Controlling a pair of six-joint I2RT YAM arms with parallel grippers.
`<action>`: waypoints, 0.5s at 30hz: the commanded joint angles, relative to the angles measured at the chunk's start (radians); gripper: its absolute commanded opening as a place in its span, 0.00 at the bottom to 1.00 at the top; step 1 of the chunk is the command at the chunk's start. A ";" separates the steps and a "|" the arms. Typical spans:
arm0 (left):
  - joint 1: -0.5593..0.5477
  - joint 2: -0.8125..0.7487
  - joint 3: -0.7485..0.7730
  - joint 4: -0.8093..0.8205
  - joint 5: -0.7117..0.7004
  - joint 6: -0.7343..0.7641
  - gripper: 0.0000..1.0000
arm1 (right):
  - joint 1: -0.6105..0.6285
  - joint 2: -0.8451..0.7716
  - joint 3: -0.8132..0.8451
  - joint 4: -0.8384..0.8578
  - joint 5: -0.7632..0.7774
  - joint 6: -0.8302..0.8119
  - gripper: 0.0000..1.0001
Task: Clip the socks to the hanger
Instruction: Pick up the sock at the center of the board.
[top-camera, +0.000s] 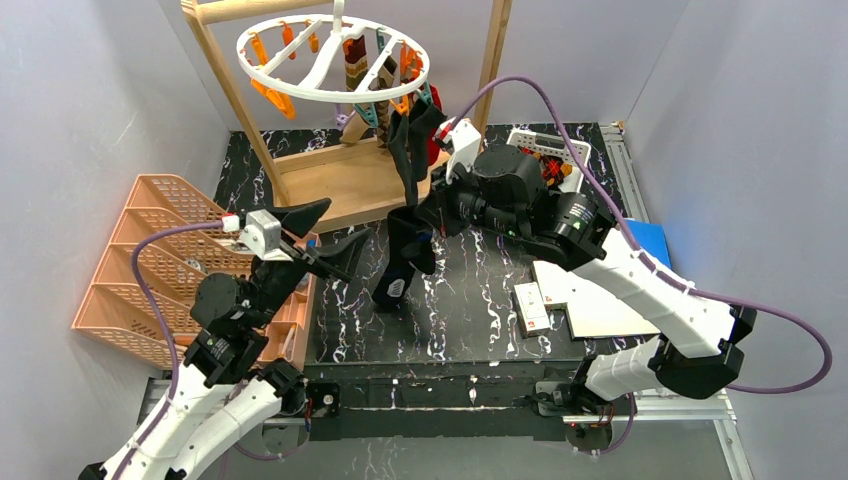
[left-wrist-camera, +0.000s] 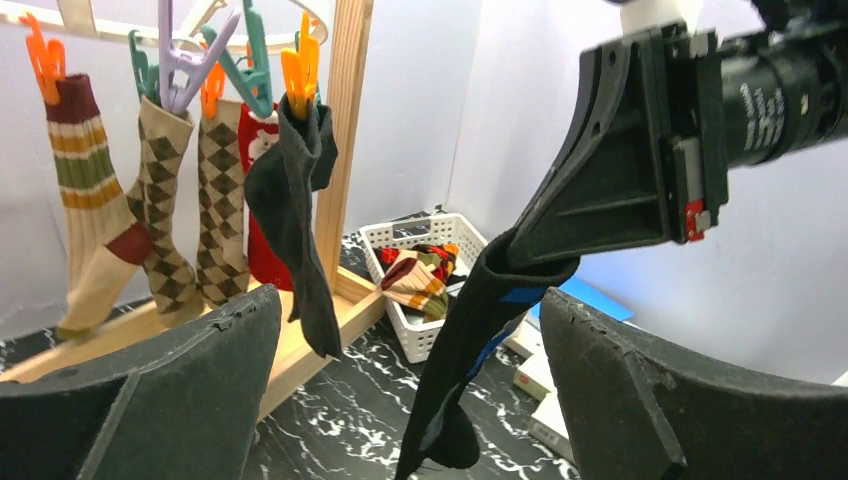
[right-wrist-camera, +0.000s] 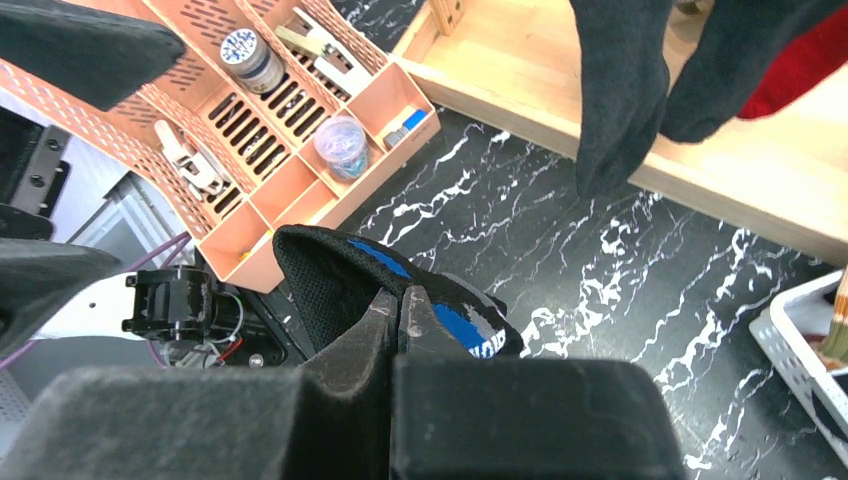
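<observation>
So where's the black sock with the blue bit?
The black sock hangs mid-table in the top view from the shut right gripper, just right of the open left gripper, in front of the wooden frame.

Both arms wear white shells over black joint housings. The left arm (top-camera: 215, 400) carries a purple cable (top-camera: 140, 285) to a silver block (top-camera: 262, 232) with a red-tipped plug. The right arm (top-camera: 650, 290) trails a longer purple cable (top-camera: 520, 80). The left gripper (top-camera: 348, 220) has broad matte-black wedge fingers (left-wrist-camera: 640, 400) with rough, chipped edges. The right gripper (right-wrist-camera: 400, 300) has a ribbed black body, a small red tab (left-wrist-camera: 690, 218) and white lettering (left-wrist-camera: 752, 110), seemingly a label, too small to read. Black bases (top-camera: 560, 395) sit at the near edge of the table (top-camera: 450, 320).
</observation>
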 joint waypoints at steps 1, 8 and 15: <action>-0.003 -0.016 -0.015 0.026 -0.068 -0.144 0.98 | 0.006 -0.057 -0.056 0.068 0.060 0.064 0.01; -0.002 0.145 0.158 -0.171 0.060 -0.198 0.98 | 0.006 -0.078 -0.095 0.099 0.053 0.078 0.01; -0.003 0.228 0.209 -0.221 0.125 -0.267 0.98 | 0.007 -0.078 -0.106 0.112 0.042 0.084 0.01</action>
